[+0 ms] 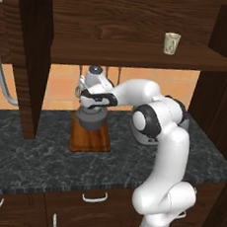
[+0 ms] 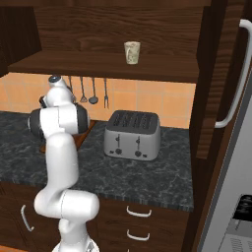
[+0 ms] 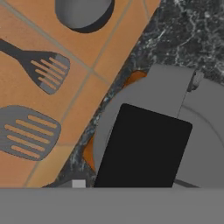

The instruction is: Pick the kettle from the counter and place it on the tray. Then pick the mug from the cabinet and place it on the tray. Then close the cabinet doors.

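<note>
Left base view: kettle (image 1: 91, 117) sits on the tray (image 1: 90, 139).
Gripper (image 1: 90, 108) sits at its handle, grip unclear; mug (image 1: 171, 43) waits on cabinet (image 1: 141, 54) shelf, far right.

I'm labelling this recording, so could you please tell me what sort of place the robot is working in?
A simulated home kitchen, it seems: a silver toaster stands on a dark marbled stone counter, slotted spatulas hang against an orange tiled wall, and a mug sits on the shelf of a wooden wall cabinet.
</note>
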Tool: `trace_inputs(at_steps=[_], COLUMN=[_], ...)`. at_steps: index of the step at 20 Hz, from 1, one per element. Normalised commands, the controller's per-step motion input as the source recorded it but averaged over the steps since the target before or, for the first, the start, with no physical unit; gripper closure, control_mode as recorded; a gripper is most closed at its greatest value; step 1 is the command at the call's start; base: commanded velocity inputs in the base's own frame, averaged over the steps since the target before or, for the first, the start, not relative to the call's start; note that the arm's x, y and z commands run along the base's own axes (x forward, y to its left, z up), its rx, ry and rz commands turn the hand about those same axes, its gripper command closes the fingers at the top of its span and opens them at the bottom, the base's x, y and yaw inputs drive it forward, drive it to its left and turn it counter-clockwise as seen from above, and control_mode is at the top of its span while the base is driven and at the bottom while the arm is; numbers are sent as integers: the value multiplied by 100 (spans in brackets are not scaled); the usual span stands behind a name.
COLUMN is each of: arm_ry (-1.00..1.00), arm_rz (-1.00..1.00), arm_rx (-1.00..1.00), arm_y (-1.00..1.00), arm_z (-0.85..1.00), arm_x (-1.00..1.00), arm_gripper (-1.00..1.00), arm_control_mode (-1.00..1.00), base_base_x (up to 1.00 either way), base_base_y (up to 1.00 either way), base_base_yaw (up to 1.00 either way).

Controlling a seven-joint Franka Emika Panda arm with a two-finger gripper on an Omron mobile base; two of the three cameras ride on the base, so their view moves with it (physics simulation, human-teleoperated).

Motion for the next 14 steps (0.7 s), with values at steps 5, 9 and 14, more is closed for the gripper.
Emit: trace_inputs(at_steps=[5,9,14], arm_ry=[-7,-1,0], arm_rz=[0,0,0], arm_rx=[3,3,0], arm_y=[0,0,-2], arm_z=[-1,-19,-52], arm_x=[25,22,0], arm_gripper=[100,100,-100], arm_control_mode=[-100,-100,-100], base_base_x=[0,0,0], base_base_y=[0,0,0], base_base_yaw=[0,0,0])
